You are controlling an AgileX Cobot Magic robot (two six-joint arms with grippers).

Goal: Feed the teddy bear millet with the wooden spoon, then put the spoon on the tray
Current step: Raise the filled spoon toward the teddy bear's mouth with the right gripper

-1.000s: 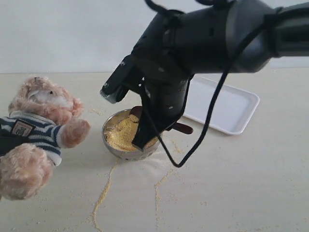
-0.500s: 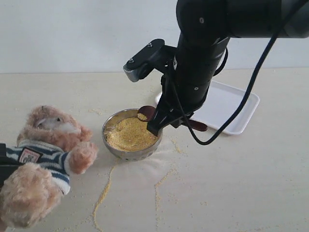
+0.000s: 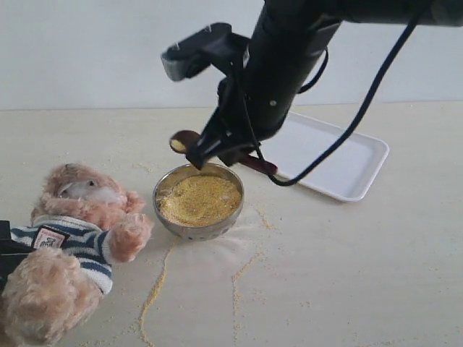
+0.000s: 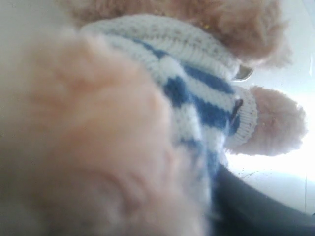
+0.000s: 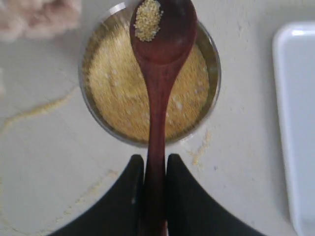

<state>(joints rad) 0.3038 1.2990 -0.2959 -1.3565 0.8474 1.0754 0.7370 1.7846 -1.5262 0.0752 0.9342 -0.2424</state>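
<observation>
The teddy bear [image 3: 81,195] leans at the left in its striped shirt [image 4: 197,93]. My left gripper [image 3: 5,249] shows only at the edge, shut on the bear's body; one dark finger [image 4: 261,211] presses the plush. My right gripper [image 5: 155,167] is shut on the handle of the wooden spoon [image 5: 157,98]. The spoon [image 3: 185,140] hangs above the far left rim of the metal bowl [image 3: 168,217], pointing toward the bear. A small heap of millet [image 5: 147,18] lies in it. More millet [image 3: 199,199] fills the bowl. The white tray [image 3: 347,163] lies behind on the right.
Thin trails of spilled millet [image 3: 153,289] run over the table in front of the bowl. The right arm [image 3: 282,58] and its cable [image 3: 362,116] hang over the bowl and the tray's near corner. The bear's paw [image 3: 126,231] is close to the bowl.
The right gripper has lifted the spoon out of the bowl with millet and carried it up and left. The bear has sunk lower and shifted slightly toward the bowl.
</observation>
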